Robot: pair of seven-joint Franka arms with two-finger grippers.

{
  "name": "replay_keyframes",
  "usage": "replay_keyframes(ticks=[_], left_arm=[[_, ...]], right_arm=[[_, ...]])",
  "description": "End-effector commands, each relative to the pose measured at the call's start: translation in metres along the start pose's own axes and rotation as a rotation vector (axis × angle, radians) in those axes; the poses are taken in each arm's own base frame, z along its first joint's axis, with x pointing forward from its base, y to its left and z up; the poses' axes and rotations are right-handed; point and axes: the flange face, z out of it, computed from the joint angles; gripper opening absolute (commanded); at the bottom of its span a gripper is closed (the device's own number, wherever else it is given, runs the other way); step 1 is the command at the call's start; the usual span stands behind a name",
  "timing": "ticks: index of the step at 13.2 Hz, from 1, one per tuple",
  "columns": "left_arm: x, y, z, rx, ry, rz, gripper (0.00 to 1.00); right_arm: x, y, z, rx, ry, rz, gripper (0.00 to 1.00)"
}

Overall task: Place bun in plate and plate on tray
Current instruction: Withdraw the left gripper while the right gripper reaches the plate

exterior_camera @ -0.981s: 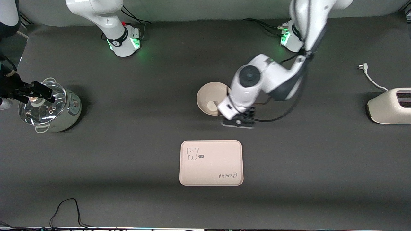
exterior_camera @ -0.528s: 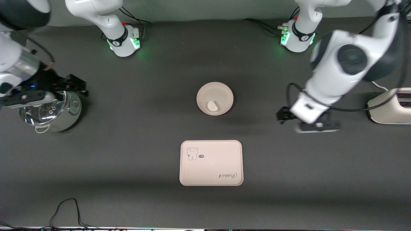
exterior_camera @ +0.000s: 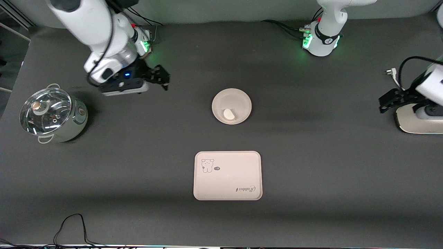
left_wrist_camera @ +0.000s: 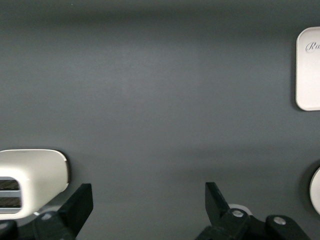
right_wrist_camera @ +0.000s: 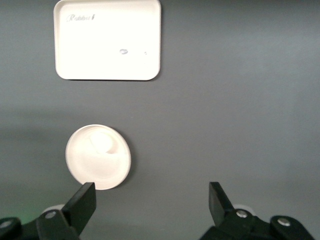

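Observation:
The bun [exterior_camera: 228,113] lies in the round plate [exterior_camera: 239,98] at the middle of the table. The tray [exterior_camera: 227,175], with its animal drawing and "Rabbit" script, lies bare on the table, nearer to the front camera than the plate. My right gripper [exterior_camera: 165,80] is open and empty, in the air between the pot and the plate. Its wrist view shows the plate [right_wrist_camera: 114,172], the bun [right_wrist_camera: 102,141] and the tray [right_wrist_camera: 107,39] past its open fingers [right_wrist_camera: 151,197]. My left gripper [exterior_camera: 383,103] is open and empty beside the toaster; it is also open in its wrist view [left_wrist_camera: 148,200].
A steel pot with a glass lid [exterior_camera: 52,116] stands at the right arm's end. A cream toaster [exterior_camera: 420,119] stands at the left arm's end, with its plug and cord [exterior_camera: 394,77] beside it. A black cable [exterior_camera: 69,224] loops at the front edge.
My left arm has drawn away from the plate to the toaster end, leaving the bun in the plate. My right arm has swung from over the pot toward the middle.

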Motion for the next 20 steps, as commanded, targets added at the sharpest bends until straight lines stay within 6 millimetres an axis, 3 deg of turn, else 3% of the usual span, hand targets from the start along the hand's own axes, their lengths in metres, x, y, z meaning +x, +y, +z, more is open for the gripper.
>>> replay_keyframes(ticks=[1, 4, 5, 8, 11, 14, 20], left_arm=[[-0.010, -0.002, -0.008, -0.008, -0.011, 0.028, 1.00], [-0.010, -0.001, -0.009, -0.010, -0.008, 0.030, 1.00], [-0.010, 0.000, -0.009, -0.010, -0.008, 0.028, 1.00], [-0.010, 0.004, -0.008, -0.012, -0.009, 0.028, 1.00], [-0.012, 0.010, -0.006, -0.010, -0.035, 0.030, 1.00], [-0.011, 0.009, -0.006, -0.013, -0.041, 0.028, 1.00], [0.005, 0.006, 0.009, -0.078, -0.001, 0.002, 1.00]], right_arm=[[-0.020, -0.050, 0.018, 0.016, 0.013, 0.062, 1.00], [-0.035, -0.085, 0.054, 0.002, -0.002, 0.049, 1.00], [-0.034, -0.088, 0.068, -0.007, -0.011, 0.048, 1.00], [-0.046, -0.075, 0.132, 0.037, -0.014, 0.062, 1.00], [-0.076, -0.063, 0.204, 0.065, -0.006, 0.037, 1.00], [-0.102, -0.067, 0.279, 0.049, -0.003, 0.013, 1.00], [-0.108, -0.065, 0.371, 0.054, 0.038, 0.035, 1.00]])
